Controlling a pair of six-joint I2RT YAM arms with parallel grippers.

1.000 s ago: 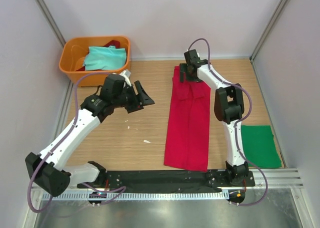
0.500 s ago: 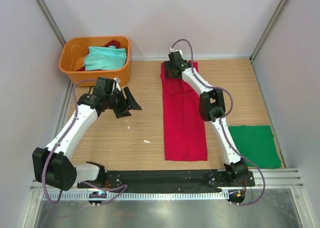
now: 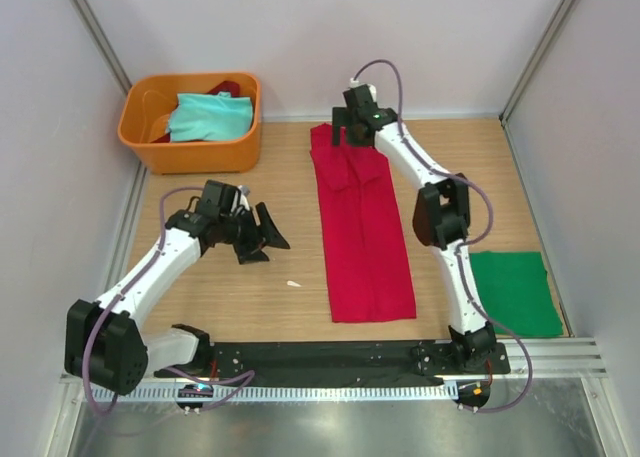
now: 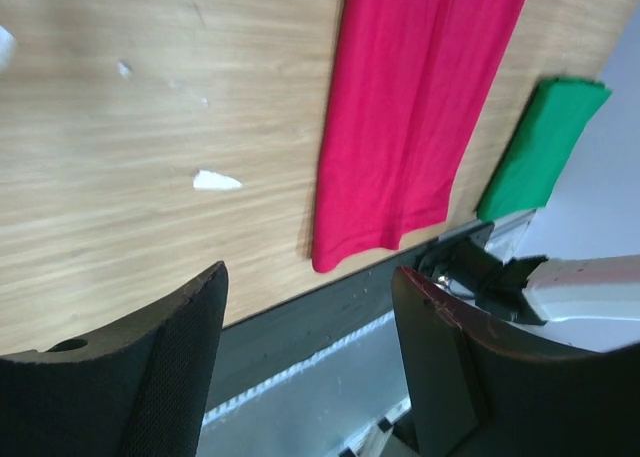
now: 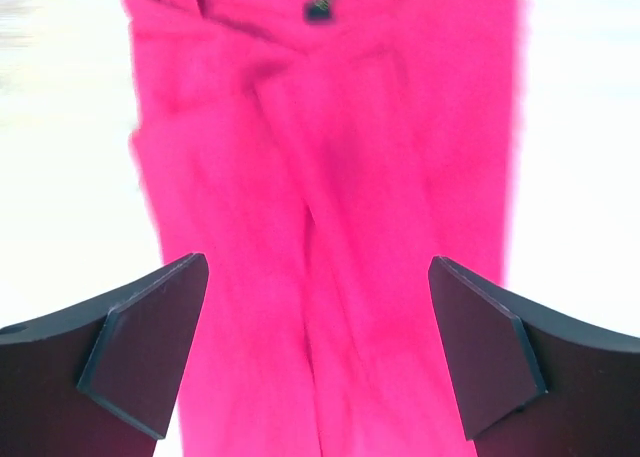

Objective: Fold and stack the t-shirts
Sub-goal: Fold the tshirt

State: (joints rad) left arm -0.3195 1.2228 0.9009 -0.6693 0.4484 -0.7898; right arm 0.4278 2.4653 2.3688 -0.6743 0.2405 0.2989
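A red t-shirt [image 3: 362, 227] lies folded into a long narrow strip down the middle of the table; it also shows in the left wrist view [image 4: 415, 117] and the right wrist view [image 5: 330, 227]. A folded green t-shirt [image 3: 515, 292] lies at the right front, also seen in the left wrist view [image 4: 540, 147]. My right gripper [image 3: 352, 132] hovers open and empty above the red shirt's far end. My left gripper [image 3: 265, 239] is open and empty over bare wood, left of the red shirt.
An orange bin [image 3: 190, 152] at the back left holds a teal shirt [image 3: 210, 115] and a red garment. Small white scraps [image 3: 293, 283] lie on the wood. A black rail [image 3: 320, 357] runs along the table's front edge. Walls close in on three sides.
My right gripper let go of the red shirt's far end and rose slightly, after dragging it left and straight. My left arm swung down and toward the front, staying open.
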